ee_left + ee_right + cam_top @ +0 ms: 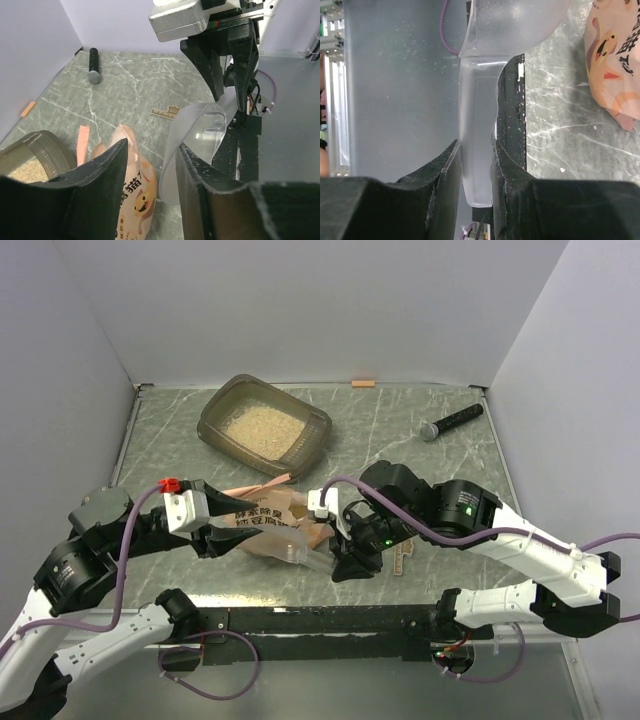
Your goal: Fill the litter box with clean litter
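The litter box (pixel 212 433) stands at the back left, with beige clean litter (pixel 263 427) in it; its corner shows in the left wrist view (pixel 44 145). The orange-pink pouch (pixel 268 515) (pixel 134 187) (pixel 615 70) lies on the table between the arms. My left gripper (pixel 232 523) (pixel 152 155) is open at the pouch's left end, the pouch well below its fingers. My right gripper (pixel 343 558) (pixel 475 145) is shut on the handle of a translucent scoop (pixel 300 552) (pixel 476 150). The scoop's bowl (pixel 195 125) hangs beside my left gripper's right finger.
A black microphone-like stick (pixel 450 422) (pixel 93 65) lies at the back right. A torn orange strip (pixel 268 484) (pixel 82 142) lies beside the pouch, and a small flat tag (pixel 166 112) lies by the right arm. A black rail (pixel 330 620) runs along the near edge.
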Robot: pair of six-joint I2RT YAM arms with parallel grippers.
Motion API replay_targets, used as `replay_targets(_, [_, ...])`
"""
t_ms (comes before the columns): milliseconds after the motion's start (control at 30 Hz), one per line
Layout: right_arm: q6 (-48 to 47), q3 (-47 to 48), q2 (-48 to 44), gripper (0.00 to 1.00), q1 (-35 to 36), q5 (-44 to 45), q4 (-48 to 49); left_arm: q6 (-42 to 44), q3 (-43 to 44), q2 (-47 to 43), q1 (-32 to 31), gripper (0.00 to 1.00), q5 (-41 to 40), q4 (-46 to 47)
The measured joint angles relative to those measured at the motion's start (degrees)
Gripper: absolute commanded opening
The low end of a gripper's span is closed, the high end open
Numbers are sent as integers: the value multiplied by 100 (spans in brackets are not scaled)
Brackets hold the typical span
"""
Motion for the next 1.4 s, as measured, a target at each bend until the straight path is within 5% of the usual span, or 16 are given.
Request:
replay_targets(867, [-2,-101,-433,0,205,796,273,-131,61,282,0,41,409,-153])
replay_targets(1067, [-2,-160,-433,0,212,800,315,-177,61,295,0,25,428,-149])
replay_targets(1200, [-55,-184,-431,0,223,872,317,-310,59,295,2,1,442,-118])
replay_targets(1333, [-138,-278,-422,0,249,981,376,-479,50,295,2,1,382,-103])
replay_targets(1400, [-153,-280,-422,22,251,1045,378,-535,33,297,2,1,306,-92])
